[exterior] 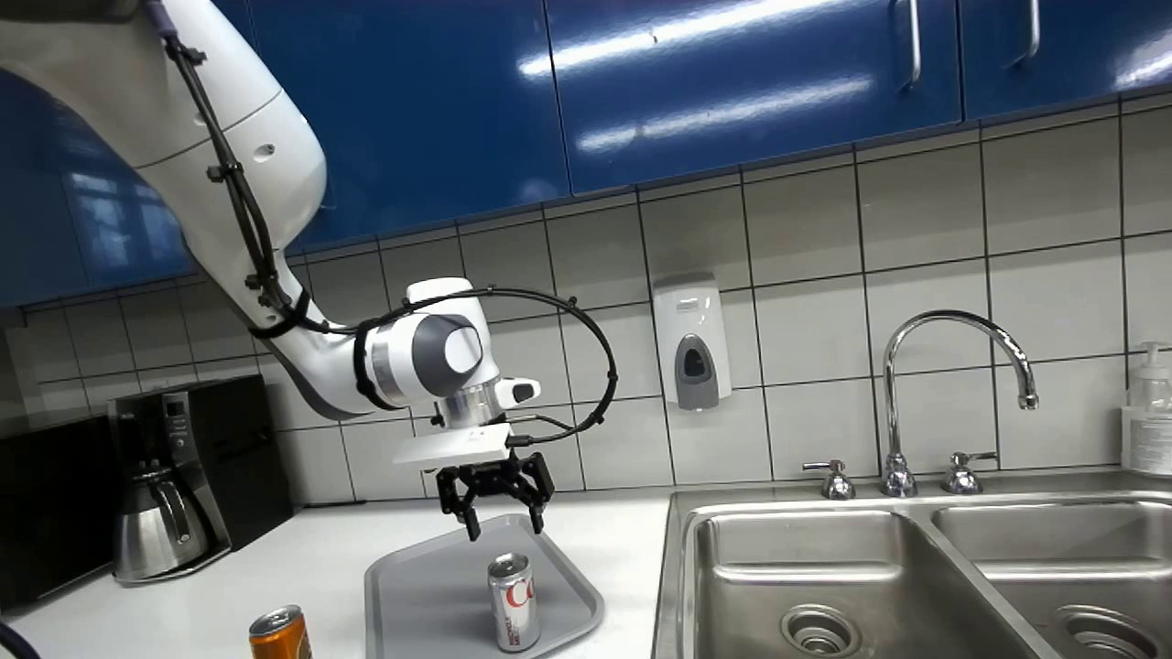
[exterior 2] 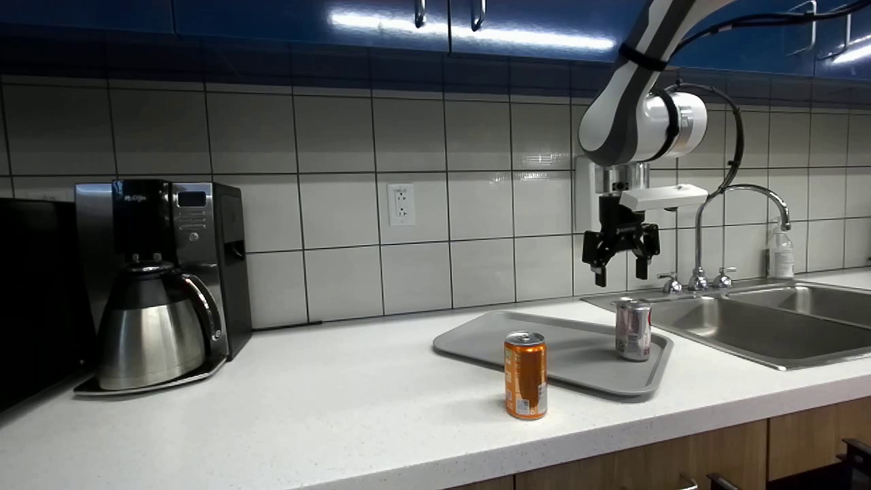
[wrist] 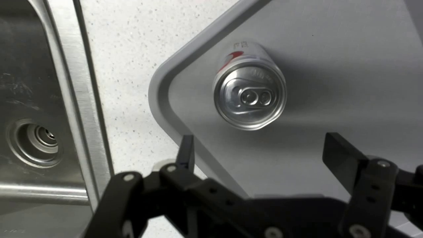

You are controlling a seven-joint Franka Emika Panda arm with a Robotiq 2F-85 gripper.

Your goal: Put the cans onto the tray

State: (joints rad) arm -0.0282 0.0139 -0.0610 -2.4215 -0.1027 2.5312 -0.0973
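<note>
Wrist view: gripper (wrist: 259,142) empty, jaws apart; silver can (wrist: 249,89) upright on tray (wrist: 347,39). Orange can (exterior 2: 525,376), off tray, likely next now: travel high, centre, lower straight, squeeze gently.

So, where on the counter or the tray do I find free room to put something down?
Free: the counter between the coffee maker and the orange can, and the end of the tray away from the sink. Crowded: the tray's sink end, where the silver can stands and the gripper hangs above.
</note>
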